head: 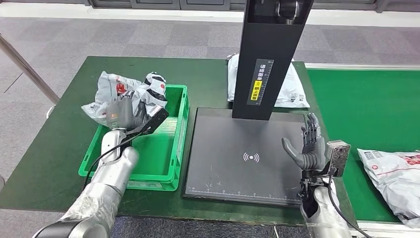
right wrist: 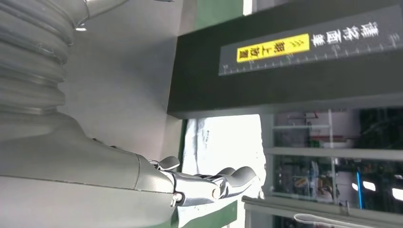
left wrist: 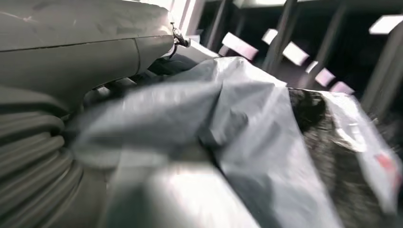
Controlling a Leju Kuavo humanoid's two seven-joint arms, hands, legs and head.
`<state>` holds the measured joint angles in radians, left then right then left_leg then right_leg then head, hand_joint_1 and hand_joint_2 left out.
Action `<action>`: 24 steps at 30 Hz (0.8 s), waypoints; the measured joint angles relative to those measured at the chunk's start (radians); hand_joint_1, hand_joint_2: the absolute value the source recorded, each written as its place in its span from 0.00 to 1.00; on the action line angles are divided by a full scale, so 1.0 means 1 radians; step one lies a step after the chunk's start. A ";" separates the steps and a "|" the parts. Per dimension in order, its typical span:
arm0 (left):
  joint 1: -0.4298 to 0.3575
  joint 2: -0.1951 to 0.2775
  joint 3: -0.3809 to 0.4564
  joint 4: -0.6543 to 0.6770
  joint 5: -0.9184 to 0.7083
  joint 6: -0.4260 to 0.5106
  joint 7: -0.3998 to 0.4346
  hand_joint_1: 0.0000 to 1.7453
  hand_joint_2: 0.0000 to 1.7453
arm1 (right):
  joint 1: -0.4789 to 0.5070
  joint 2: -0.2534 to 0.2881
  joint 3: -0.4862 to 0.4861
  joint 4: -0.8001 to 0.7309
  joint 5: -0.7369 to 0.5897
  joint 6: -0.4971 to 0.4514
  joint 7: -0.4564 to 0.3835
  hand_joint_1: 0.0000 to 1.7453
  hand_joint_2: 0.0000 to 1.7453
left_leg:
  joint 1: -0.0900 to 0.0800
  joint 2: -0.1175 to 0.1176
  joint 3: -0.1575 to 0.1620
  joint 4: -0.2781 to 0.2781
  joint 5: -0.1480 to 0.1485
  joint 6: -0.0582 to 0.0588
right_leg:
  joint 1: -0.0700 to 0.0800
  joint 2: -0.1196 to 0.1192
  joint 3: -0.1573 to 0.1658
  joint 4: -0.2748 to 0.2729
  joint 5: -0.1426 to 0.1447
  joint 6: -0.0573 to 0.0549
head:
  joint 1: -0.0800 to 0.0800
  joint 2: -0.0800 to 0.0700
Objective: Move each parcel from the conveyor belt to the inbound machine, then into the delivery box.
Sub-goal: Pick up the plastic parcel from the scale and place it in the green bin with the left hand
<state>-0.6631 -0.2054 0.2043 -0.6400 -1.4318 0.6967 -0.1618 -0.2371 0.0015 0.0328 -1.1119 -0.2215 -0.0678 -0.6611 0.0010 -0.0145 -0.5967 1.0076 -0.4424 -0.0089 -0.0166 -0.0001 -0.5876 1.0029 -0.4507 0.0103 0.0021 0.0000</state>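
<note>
The left hand (head: pixel 123 110) holds a grey parcel (head: pixel 121 94) above the far left corner of the green box (head: pixel 176 148), the crumpled bag bulging over and past the box's far rim. In the left wrist view the same parcel (left wrist: pixel 228 142) lies right against the hand (left wrist: pixel 71 52), its grey plastic folded across the fingers, with a dark printed patch on its far side.

The right hand (head: pixel 307 146) holds nothing: it stands upright with fingers apart over the right edge of the machine's black plate (head: pixel 237 158). In the right wrist view its fingers (right wrist: pixel 223 180) reach out straight and loose, with the machine's black post (right wrist: pixel 294 57) beyond them.

Three parcels can be counted. One is in the left hand. A second, white parcel (head: pixel 292 89) lies on the table (head: pixel 49 134) behind the post (head: pixel 270 49), partly hidden by it. A third parcel (head: pixel 393 173), white with red print, lies on the green belt (head: pixel 366 109) to the right of the right hand, near it but apart.

There is one box, sitting on the table just left of the plate, and one machine.
</note>
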 joint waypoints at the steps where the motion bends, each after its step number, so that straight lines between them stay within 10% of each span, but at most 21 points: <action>1: -0.004 0.007 0.001 0.028 0.014 0.000 0.016 0.00 0.00 | 0.001 0.000 0.000 -0.003 0.004 0.000 0.006 0.00 1.00 | 0.000 0.001 0.000 0.000 0.000 0.000 | 0.000 0.001 0.000 0.000 0.000 0.000 | 0.000 0.000; 10: -0.053 0.044 -0.003 0.147 0.159 -0.015 0.001 0.00 0.00 | 0.026 -0.002 0.000 -0.038 0.028 0.005 0.044 0.00 1.00 | -0.001 0.002 0.003 0.000 -0.001 -0.001 | 0.000 0.002 0.001 0.000 0.000 0.000 | 0.000 0.000; 24: -0.029 0.015 -0.015 0.066 0.736 -0.243 -0.353 0.00 0.00 | 0.073 -0.008 0.000 -0.089 0.034 0.011 0.061 0.00 1.00 | -0.001 0.003 0.004 0.000 -0.001 -0.001 | -0.001 0.003 0.002 0.000 0.000 0.000 | 0.000 0.000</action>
<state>-0.6919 -0.1903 0.1889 -0.5742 -0.6955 0.4541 -0.5150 -0.1643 -0.0065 0.0328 -1.2010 -0.1873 -0.0569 -0.5998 0.0003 -0.0115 -0.5928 1.0074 -0.4436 -0.0100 -0.0171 0.0032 -0.5859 1.0027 -0.4507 0.0101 0.0023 0.0000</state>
